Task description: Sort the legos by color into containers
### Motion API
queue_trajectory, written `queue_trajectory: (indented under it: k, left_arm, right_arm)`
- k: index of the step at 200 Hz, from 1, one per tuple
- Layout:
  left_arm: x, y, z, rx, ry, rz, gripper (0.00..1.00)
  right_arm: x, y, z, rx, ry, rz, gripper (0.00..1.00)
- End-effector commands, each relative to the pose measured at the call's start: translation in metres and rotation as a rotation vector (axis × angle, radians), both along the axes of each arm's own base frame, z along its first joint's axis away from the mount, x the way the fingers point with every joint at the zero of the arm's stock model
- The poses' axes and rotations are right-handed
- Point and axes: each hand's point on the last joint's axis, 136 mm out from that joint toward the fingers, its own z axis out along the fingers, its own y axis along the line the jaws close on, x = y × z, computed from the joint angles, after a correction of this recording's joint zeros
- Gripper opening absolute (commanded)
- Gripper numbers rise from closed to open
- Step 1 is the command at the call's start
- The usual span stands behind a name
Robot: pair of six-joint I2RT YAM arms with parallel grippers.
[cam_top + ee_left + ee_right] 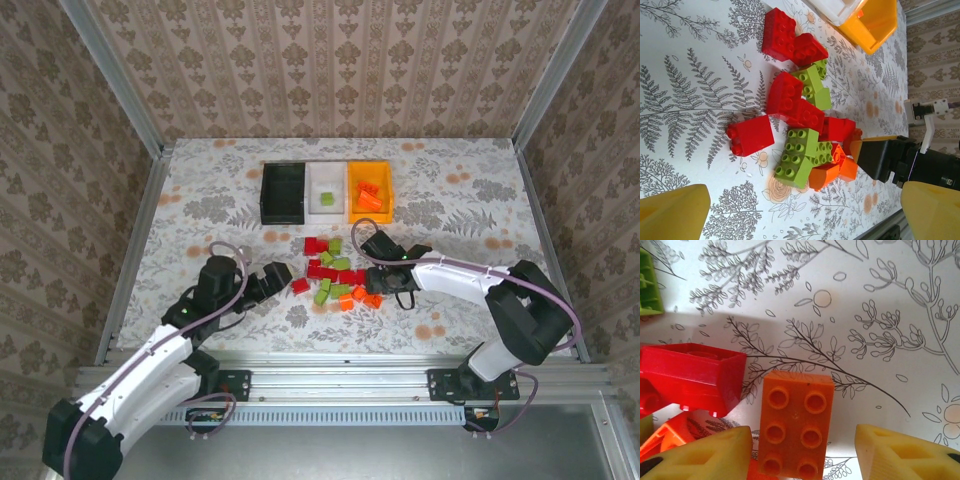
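The right gripper (802, 445) was found part open astride an orange brick (796, 425) at the near right of the brick pile (333, 270), nothing yet gripped. Centring before closure was judged advisable, then carriage to the orange bin (370, 216). The left gripper (805, 215) was observed wide open, empty

The surface (200, 190) is pale, printed with grey ferns and small orange blossoms. At its far middle three containers stand joined in a row: a black bin (283, 195) on the left, a white bin (325, 180) in the middle and an orange-yellow bin (370, 214) on the right. Nearer, about the middle, a heap of bricks (335, 272) in red, lime green and orange lies close-packed, many of them touching. One red brick (300, 286) lies just beside the heap's left edge, apart from it. At the heap's near right edge an orange brick (797, 422) lies flat, studs up.
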Motion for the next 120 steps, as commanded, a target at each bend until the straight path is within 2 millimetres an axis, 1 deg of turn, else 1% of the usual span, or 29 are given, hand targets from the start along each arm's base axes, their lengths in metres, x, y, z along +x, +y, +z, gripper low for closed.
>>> queue_trajectory:
  k: [1, 22, 78, 120]
  left_arm:
    - [-0.0035, 0.0025, -0.0037, 0.006, 0.001, -0.017, 1.00]
    - [-0.0031, 0.0037, -0.0051, 0.005, 0.004, -0.015, 1.00]
    - [-0.0028, 0.0060, -0.0073, -0.007, 0.010, -0.014, 1.00]
    - [-0.0010, 0.0086, -0.0070, -0.009, 0.008, -0.012, 1.00]
  right_arm:
    - [-0.0058, -0.0042, -0.0138, -0.008, 0.036, -0.027, 0.56]
    - [-0.0059, -0.0049, -0.0187, -0.017, 0.044, -0.031, 0.53]
    - [-0.0066, -0.0086, -0.0227, -0.034, 0.047, -0.043, 0.42]
    - [-0.0040, -0.0102, -0.0185, -0.036, 0.028, -0.057, 0.39]
